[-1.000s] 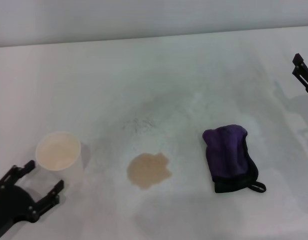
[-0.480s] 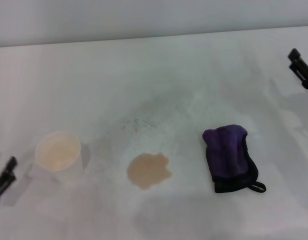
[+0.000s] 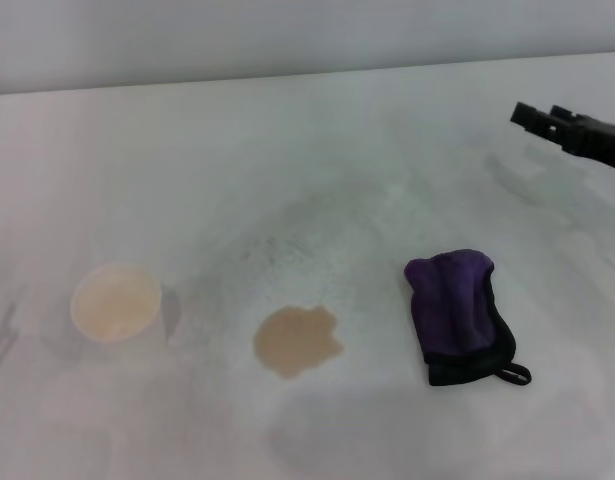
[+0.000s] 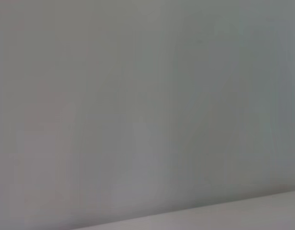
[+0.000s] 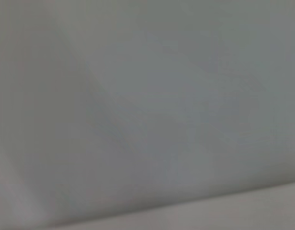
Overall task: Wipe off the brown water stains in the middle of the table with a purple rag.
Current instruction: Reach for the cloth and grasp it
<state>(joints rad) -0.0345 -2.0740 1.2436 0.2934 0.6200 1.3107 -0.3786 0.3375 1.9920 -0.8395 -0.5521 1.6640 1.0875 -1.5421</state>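
The brown water stains (image 3: pixel 297 342) form one tan blotch in the middle of the white table (image 3: pixel 287 150). The purple rag (image 3: pixel 459 312) lies folded to the right of the stain, its black loop toward the front. My right gripper (image 3: pixel 540 114) hangs above the far right of the table, behind the rag and well apart from it, its fingers apart and empty. My left gripper is out of view. Both wrist views show a grey wall and a strip of the white table.
A white paper cup (image 3: pixel 116 302) holding tan liquid stands left of the stain. Faint grey smudges (image 3: pixel 287 245) mark the table behind the stain. The table's far edge meets a grey wall (image 3: pixel 287 40).
My left gripper has drawn back off the front left and left the view. My right gripper has moved in from the right edge toward the left, above the far right of the table.
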